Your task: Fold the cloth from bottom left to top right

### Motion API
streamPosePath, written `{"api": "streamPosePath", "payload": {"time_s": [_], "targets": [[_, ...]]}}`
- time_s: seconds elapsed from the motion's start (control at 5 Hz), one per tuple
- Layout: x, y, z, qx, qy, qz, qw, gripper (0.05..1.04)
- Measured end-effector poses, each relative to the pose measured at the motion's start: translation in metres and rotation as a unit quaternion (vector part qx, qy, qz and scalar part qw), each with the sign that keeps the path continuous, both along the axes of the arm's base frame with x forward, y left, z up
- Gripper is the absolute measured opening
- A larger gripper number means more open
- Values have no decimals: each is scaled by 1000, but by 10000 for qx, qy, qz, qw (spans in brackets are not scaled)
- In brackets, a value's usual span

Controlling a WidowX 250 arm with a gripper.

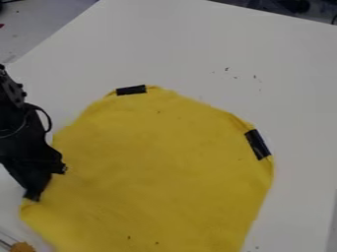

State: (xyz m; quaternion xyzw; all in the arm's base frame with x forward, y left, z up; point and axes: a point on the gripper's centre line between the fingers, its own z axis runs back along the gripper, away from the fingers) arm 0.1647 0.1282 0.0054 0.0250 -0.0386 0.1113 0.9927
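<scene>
One yellow cloth [164, 167], lying spread on the white surface [289, 74]. One black gripper [33, 196], hanging at its left edge; we are not managing to tell whether open or closed. Risks we are listing: shallow pinch, edge slipping free; low drag, cloth bunching.

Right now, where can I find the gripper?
In the camera view, the gripper is on the left side, at the left edge of the yellow cloth, near its lower left corner.

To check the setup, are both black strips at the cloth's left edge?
No, one black strip lies on the right edge of the cloth.
</scene>
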Motion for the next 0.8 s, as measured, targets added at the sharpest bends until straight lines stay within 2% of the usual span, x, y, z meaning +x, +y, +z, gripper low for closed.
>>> {"api": "streamPosePath", "payload": {"time_s": [0.2, 0.4, 0.6, 0.8], "targets": [[-2, 0, 13, 146, 36, 63, 9999, 95], [14, -6, 41, 477, -45, 17, 9988, 70], [34, -30, 56, 590, -26, -14, 9983, 69], [60, -54, 60, 554, -182, -30, 9983, 69]]}}
